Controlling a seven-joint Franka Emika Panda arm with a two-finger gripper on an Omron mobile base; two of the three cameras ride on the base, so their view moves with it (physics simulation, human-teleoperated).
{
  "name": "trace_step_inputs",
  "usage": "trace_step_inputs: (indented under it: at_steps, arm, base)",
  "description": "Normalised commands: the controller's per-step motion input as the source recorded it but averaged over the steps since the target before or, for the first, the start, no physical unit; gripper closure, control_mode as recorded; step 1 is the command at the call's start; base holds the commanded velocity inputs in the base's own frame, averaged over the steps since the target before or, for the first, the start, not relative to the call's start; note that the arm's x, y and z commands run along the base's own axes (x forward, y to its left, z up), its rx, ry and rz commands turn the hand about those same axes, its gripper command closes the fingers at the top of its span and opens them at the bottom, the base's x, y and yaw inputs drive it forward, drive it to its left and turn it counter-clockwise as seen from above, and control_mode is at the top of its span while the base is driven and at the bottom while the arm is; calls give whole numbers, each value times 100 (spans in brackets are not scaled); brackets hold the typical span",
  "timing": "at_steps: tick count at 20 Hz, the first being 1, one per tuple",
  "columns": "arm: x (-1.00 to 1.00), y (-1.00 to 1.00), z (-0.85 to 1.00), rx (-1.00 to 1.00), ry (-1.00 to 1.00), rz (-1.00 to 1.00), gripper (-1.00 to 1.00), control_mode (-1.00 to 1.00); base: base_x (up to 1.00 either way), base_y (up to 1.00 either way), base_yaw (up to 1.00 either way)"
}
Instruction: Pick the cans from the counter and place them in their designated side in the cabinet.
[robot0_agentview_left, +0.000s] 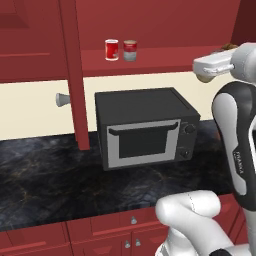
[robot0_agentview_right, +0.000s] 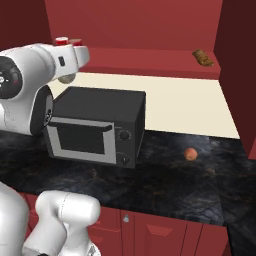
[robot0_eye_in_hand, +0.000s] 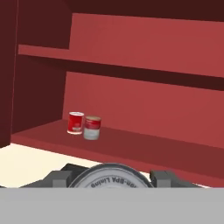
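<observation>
Can (robot0_eye_in_hand: 109, 177) | clamped between gripper (robot0_eye_in_hand: 111, 178) fingers | red-over-grey can (robot0_eye_in_hand: 92, 127) far ahead on cabinet shelf (robot0_eye_in_hand: 144, 151)

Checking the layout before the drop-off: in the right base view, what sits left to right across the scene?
gripper holding a can → microwave → small orange ball on the counter → brown item on the cabinet shelf.

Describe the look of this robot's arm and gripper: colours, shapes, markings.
The arm is glossy white, built of rounded tubular links with dark grey joint bands and small pale lettering on a dark panel down one link. A round dark joint cap with pale marks shows in the right base view. The gripper has small, blocky dark grey fingertips.
</observation>
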Motion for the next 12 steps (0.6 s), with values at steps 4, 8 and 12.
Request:
trace_step_inputs:
  at_steps: [4,8,12]
  arm:
    - [41,13,0,-3,0,3,100,-100]
    - [39,9,0,-2,0,3,100,-100]
    - [39,8,0,-1,0,3,100,-100]
  base:
    - [0,0,0]
    - [0,0,0]
    - [0,0,0]
